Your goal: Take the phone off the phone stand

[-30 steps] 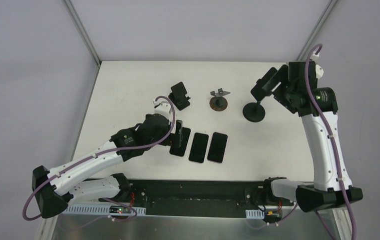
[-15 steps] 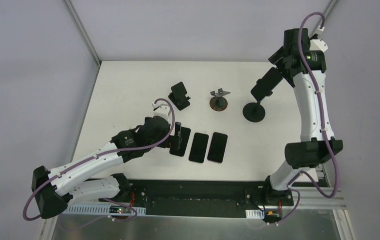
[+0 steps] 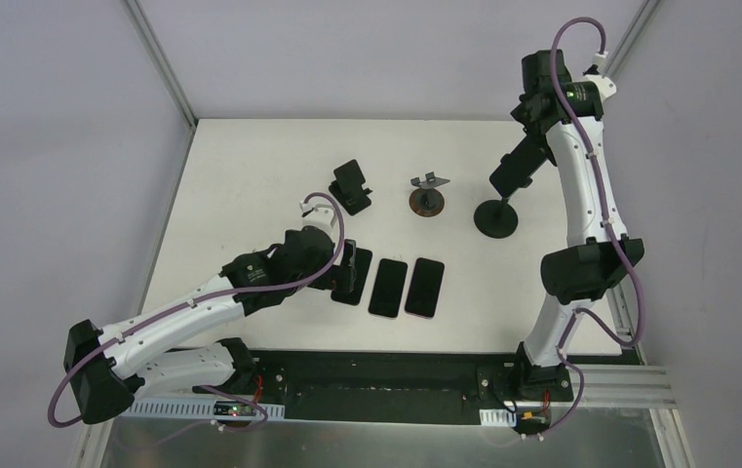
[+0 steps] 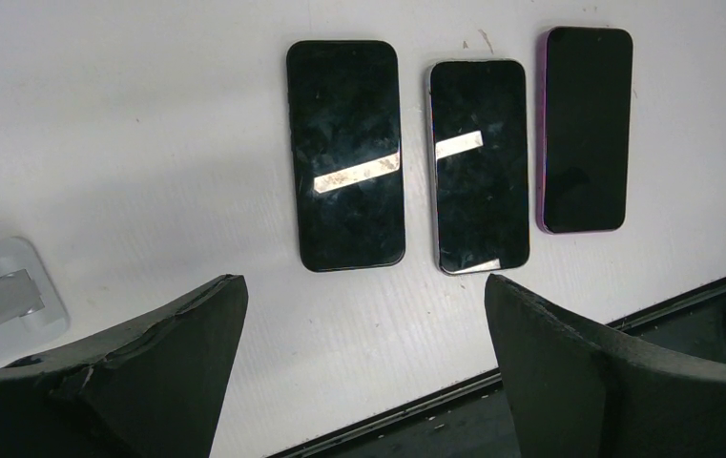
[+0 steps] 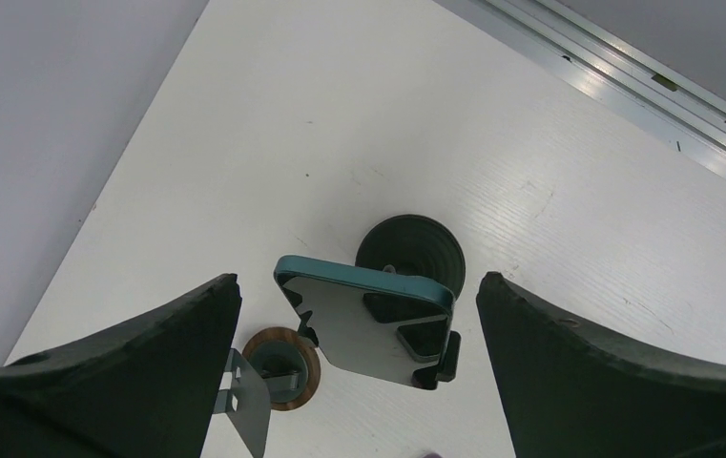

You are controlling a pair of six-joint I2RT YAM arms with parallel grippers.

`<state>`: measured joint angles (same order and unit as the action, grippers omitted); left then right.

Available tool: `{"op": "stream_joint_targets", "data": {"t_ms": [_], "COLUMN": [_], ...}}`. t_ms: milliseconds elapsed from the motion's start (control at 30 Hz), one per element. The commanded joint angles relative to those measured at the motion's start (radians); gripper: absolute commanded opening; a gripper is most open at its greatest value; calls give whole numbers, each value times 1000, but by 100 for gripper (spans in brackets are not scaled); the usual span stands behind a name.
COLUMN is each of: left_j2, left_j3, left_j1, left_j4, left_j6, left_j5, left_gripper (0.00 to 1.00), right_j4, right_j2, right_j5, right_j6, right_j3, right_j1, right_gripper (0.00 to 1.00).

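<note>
A phone with a teal edge (image 5: 368, 324) sits tilted in the clamp of a black round-based stand (image 5: 412, 252) at the table's back right; it also shows in the top view (image 3: 513, 170), over the stand's base (image 3: 496, 218). My right gripper (image 5: 359, 281) hangs open above the phone, one finger on each side and not touching it; in the top view it (image 3: 532, 125) is just behind the phone. My left gripper (image 4: 363, 282) is open and empty, low over the table by the left side of the leftmost of three flat phones (image 4: 344, 153).
Three dark phones lie side by side near the front (image 3: 352, 276) (image 3: 387, 287) (image 3: 424, 287). A small black stand (image 3: 351, 185) and a wooden-based metal stand (image 3: 428, 200) sit mid-table; the latter also shows beside the phone (image 5: 282, 368). The table's front edge runs behind my left fingers.
My right arm has swung back, carrying its open gripper from beside the stand to above the phone. My left arm has barely moved.
</note>
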<state>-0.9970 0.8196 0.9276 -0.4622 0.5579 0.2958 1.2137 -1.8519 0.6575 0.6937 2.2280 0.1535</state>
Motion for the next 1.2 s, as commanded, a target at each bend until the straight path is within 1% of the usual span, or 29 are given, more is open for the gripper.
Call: {"op": "stream_joint_targets", "data": {"t_ms": [0,167,567,933,1100,1167], "left_j2": [-7,-5,-16,-15,-13,-14], "left_j3": [-10,-18,-22,-29,-33,-35], "left_j1": [-8,-8,-9,-10,-9,-8], "left_j4": [-3,-3,-3,-3,-3,-3], "left_j6": [-2,-11,-16,-19,-11,-9], "left_j5": [-4,-2,-7,-24,-30,-31], "left_gripper": [99,99,99,99,99,99], "right_j4": [35,35,31,18,10,-2], "right_j2": [-28,-58,-97,-110,-111,-107], "right_j5": [67,80,184,190,196,197], "right_j6": [24,25,28,36,24,9], "right_j3": [45,40,10,-24,-24,-28], "right_j1": [16,19,54,59,73,82], "right_gripper": [99,99,97,94,88,81]}}
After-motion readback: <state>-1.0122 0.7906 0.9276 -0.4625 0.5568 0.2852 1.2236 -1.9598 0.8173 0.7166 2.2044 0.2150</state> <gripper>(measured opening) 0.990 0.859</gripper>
